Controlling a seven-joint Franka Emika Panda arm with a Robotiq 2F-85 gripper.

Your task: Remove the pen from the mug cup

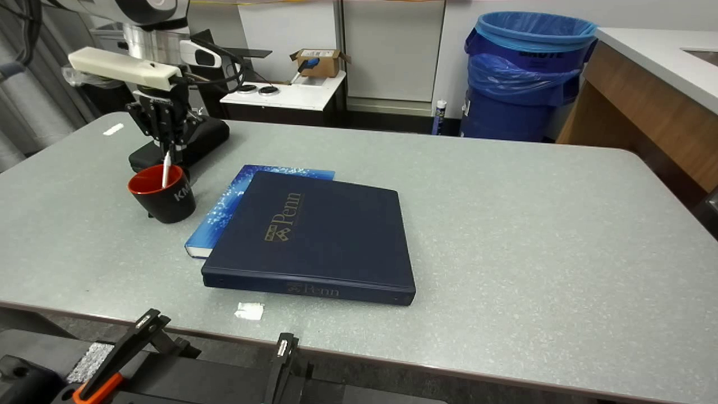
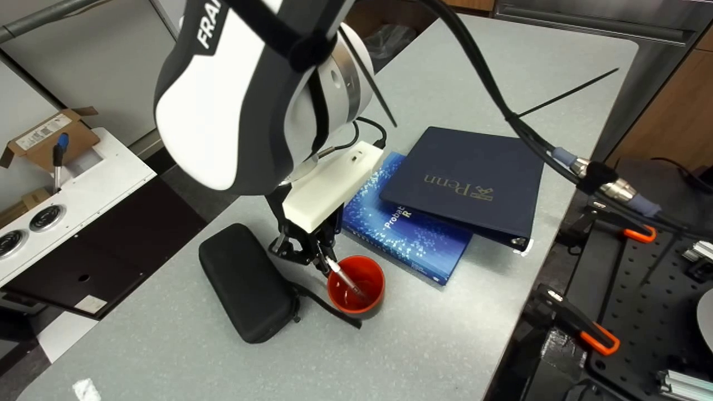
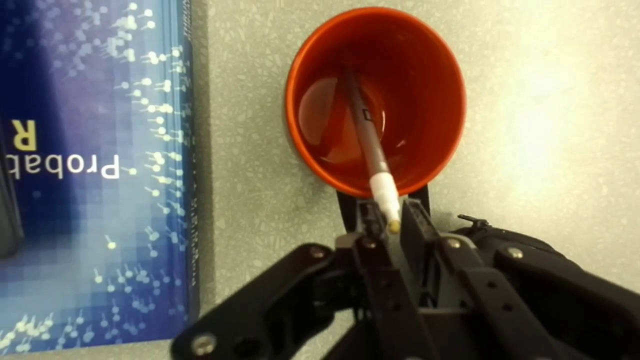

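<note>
The mug cup [image 1: 168,206], black outside and red inside, stands upright on the grey table; its red inside shows in an exterior view [image 2: 376,283] and the wrist view [image 3: 429,100]. The pen [image 3: 367,135] leans inside it, dark lower part on the mug's bottom, white upper end past the rim; it shows in both exterior views [image 1: 166,170] [image 2: 346,280]. My gripper [image 3: 391,216] is at that white end, fingertips close together on either side of it. A thin gap seems to show beside one finger; I cannot tell whether both fingers press on the pen.
A black oblong case [image 2: 245,284] lies beside the gripper, its strap running by the mug. A blue book [image 1: 225,205] lies near the mug with a dark blue binder [image 1: 336,235] partly on it. Clamps [image 1: 280,359] stand along the table's edge.
</note>
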